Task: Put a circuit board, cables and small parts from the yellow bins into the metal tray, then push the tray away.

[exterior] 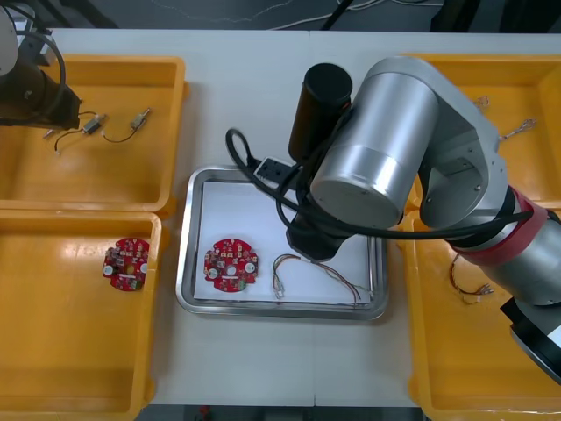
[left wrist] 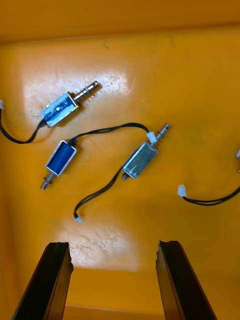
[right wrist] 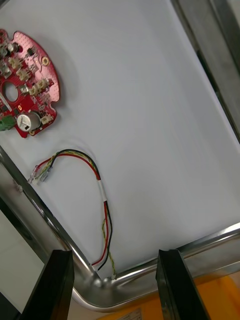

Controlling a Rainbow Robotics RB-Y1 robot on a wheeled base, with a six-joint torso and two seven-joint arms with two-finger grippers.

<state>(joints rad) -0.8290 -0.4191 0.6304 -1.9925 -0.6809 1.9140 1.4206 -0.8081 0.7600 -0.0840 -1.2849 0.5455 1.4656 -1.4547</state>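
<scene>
Your left gripper (left wrist: 114,250) hangs over the far-left yellow bin (exterior: 166,105), at the bench's far left corner. Its fingers are spread wide with nothing between them. On the bin floor just beyond the fingertips lie three small metal parts on thin black leads. The nearest part (left wrist: 141,157) lies at a slant, roughly in line with the gap between the fingers.

Your right gripper (right wrist: 116,255) is equally wide apart and empty. It is poised above the middle of the metal tray (exterior: 186,254) at mid-bench. The tail of the red and yellow cable (right wrist: 102,192) runs into the near right corner, and the rest curls back along the tray's near edge. The circuit board (exterior: 230,264) rests toward the tray's near left corner, apart from the cable.

With board and cable both in the tray, I judge that the small-parts step is now in hand and belongs to the left arm. The next move calls for you to:

- Bring the fingers down either side of the nearest part's body.
- Turn the wrist to suit its slant.
- Close on the metal rather than the lead.
- Watch that the lead does not drag a neighbour along.

Lift the right arm clear of the tray before you deliver the part.
</scene>
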